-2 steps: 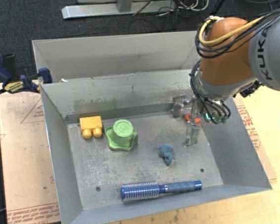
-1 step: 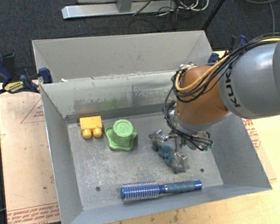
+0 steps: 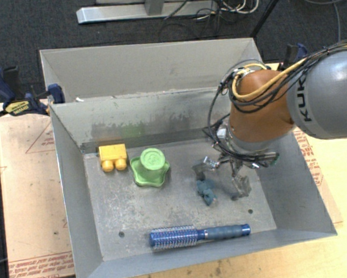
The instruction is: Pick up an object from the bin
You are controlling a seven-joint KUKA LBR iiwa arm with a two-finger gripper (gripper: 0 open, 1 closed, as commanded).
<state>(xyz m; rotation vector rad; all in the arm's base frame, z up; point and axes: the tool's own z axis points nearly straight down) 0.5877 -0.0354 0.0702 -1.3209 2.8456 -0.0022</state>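
Bin [image 3: 74, 195], grey metal; contents listed left to right.

Yellow block [image 3: 112, 152]: lay far left, two balls on its near side.

Green lid [image 3: 149, 167]: sat just right of the block, apart from it.

Blue brush [image 3: 199, 234]: lay along the near wall, handle to the right.

Teal toy [image 3: 207, 192]: small, shape hard to make out, lay right of centre.

Gripper [image 3: 221, 182]: fingers were spread wide with nothing between them. One finger stood just beyond the toy; contact could not be told.

Orange cover [image 3: 257, 111]: hid the floor at far right.
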